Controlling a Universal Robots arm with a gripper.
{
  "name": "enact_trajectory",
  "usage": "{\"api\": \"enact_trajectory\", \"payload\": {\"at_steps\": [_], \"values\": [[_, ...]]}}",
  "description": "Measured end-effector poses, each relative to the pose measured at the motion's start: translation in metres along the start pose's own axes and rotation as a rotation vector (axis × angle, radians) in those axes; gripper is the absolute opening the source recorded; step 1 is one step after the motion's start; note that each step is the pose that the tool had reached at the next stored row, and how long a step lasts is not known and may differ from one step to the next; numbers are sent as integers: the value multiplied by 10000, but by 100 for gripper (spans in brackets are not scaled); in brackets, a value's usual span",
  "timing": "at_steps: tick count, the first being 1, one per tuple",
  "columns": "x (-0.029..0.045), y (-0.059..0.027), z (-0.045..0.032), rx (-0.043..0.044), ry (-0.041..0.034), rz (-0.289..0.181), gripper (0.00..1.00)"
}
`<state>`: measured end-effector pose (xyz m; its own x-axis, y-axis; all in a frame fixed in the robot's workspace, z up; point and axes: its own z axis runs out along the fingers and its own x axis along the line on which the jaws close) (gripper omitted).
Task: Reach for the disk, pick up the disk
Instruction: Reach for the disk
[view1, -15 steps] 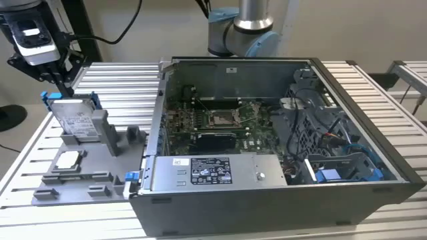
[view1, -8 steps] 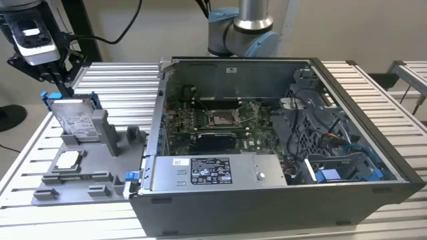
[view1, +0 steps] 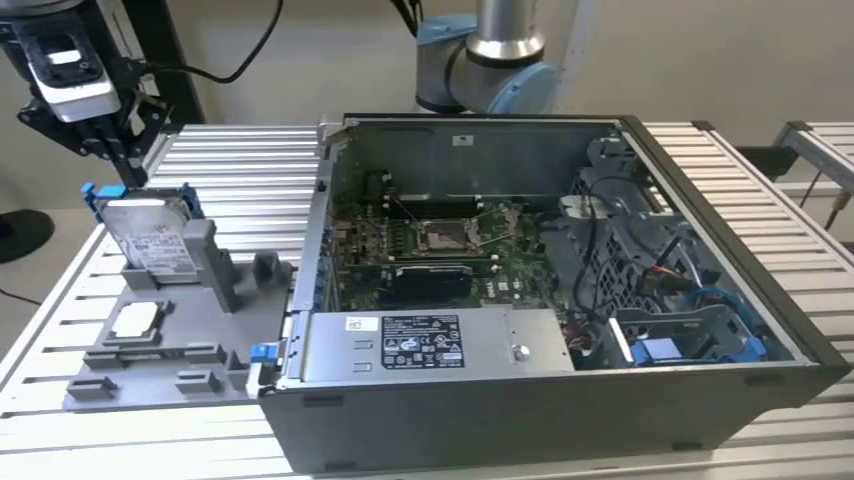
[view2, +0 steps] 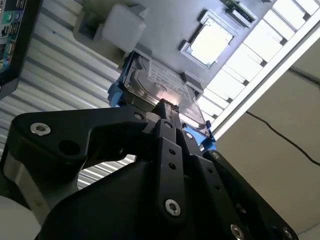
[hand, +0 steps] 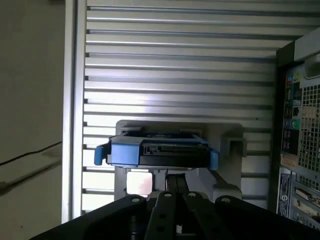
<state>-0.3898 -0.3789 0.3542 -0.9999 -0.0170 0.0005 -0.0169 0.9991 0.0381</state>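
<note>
the closed, empty gripper (view2: 163, 106) hangs right above the disk (view1: 147, 235), which stands on edge, long axis upright, in the grey holder (view1: 200, 262) at the slatted table's (view1: 254, 150) edge.

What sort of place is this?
Probably a robotics lab workcell for computer assembly: an opened desktop case sits on a slatted metal table, beside a grey fixture holding the disk.
</note>
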Motion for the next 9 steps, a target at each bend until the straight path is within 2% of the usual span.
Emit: {"api": "enact_trajectory", "payload": {"at_steps": [6, 9], "values": [[265, 19, 3, 0, -6, -1, 0], [367, 56, 6, 1, -15, 0, 0]]}}
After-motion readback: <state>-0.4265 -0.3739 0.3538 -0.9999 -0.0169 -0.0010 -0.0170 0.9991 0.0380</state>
